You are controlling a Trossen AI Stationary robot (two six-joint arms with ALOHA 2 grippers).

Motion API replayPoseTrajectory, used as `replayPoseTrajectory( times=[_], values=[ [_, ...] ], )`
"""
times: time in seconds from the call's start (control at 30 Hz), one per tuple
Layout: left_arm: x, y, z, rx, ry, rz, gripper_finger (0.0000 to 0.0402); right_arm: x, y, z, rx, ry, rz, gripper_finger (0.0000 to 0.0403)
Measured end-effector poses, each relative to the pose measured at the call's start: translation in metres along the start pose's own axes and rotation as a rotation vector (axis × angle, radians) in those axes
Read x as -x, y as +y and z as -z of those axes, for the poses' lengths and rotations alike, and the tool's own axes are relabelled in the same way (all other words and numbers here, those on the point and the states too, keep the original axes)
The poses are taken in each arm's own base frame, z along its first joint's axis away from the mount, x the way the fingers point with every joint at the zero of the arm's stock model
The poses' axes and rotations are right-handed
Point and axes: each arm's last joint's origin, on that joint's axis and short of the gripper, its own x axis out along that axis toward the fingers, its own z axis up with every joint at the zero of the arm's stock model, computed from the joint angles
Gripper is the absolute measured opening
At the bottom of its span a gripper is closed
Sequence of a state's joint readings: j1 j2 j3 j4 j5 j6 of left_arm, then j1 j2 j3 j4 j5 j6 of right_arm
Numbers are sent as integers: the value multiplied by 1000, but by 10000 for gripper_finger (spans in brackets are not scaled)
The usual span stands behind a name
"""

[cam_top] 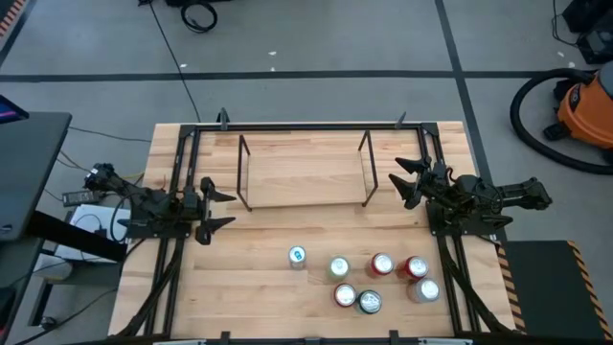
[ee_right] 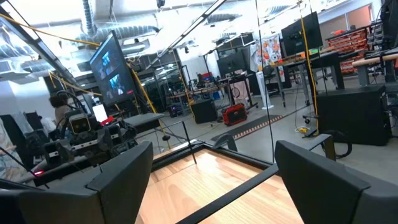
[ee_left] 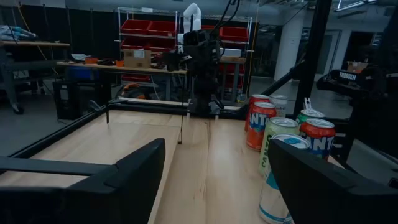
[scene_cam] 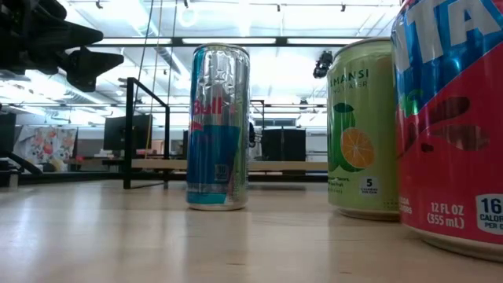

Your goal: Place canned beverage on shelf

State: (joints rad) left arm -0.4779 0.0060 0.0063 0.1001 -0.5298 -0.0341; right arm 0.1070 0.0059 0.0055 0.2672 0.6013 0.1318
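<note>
Several cans stand upright on the wood table near its front: a slim blue-and-silver can (cam_top: 297, 256), a green one (cam_top: 339, 267), red ones (cam_top: 381, 265) and others beside them. The blue-and-silver can (scene_cam: 218, 126) shows close in the low view, the green can (scene_cam: 363, 130) to its right. The shelf (cam_top: 304, 172), thin black rods with a light wood deck, stands at the table's far middle with nothing on it. My left gripper (cam_top: 216, 203) is open at the table's left, empty. My right gripper (cam_top: 406, 178) is open at the right, beside the shelf's right end, empty.
A larger black frame (cam_top: 306, 127) edges the table. Bare wood lies between the shelf and the cans. An orange vacuum (cam_top: 584, 105) stands on the floor beyond the table's far right. A person (ee_right: 59, 106) sits in the room behind.
</note>
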Motion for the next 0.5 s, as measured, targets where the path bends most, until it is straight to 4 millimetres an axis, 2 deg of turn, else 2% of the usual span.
replayPoseTrajectory(
  times=[0.5],
  values=[
    [0,0,-3,47,-30,1,295,0,0,0,0,0,0,348]
  ],
)
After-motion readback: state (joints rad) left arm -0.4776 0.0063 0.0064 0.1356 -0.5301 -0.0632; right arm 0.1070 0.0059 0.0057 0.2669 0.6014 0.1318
